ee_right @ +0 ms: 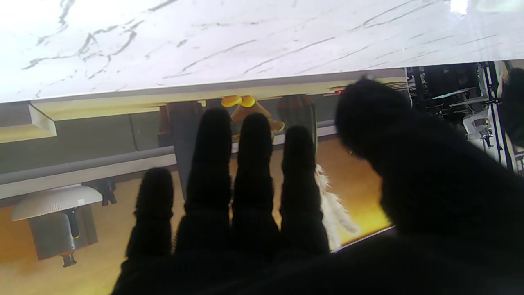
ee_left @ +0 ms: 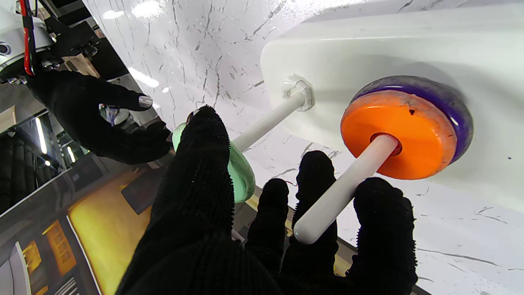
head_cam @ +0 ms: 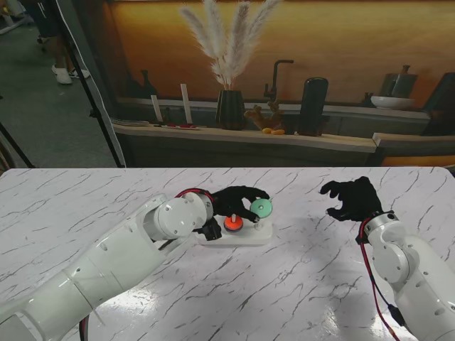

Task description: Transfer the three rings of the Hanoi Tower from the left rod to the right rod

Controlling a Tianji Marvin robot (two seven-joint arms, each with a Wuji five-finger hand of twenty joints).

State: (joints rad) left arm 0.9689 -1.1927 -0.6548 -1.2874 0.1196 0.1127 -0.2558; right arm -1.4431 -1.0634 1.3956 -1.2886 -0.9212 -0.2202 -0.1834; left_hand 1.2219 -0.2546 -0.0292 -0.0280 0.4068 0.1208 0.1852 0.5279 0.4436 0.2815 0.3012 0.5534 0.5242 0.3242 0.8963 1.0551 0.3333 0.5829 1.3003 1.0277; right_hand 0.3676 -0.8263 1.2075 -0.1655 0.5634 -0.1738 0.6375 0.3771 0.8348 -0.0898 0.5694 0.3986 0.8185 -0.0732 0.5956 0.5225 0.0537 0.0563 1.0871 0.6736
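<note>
My left hand (head_cam: 238, 199) reaches over the white base (head_cam: 257, 235) of the tower and holds the green ring (head_cam: 261, 207) between thumb and fingers. The ring lies roughly level, slightly tilted, and in the left wrist view it is threaded on the top part of one rod (ee_left: 270, 121). The orange ring (head_cam: 233, 223) lies flat on the purple ring (ee_left: 446, 102) at the foot of the neighbouring rod (ee_left: 344, 192), to the left of the green one. Both rods stand upright from the base, whose long axis runs left to right. My right hand (head_cam: 353, 199) hovers well apart to the right, its fingers loosely curled and holding nothing. The marble table (head_cam: 298, 284) has much free room around the base on every side.
</note>
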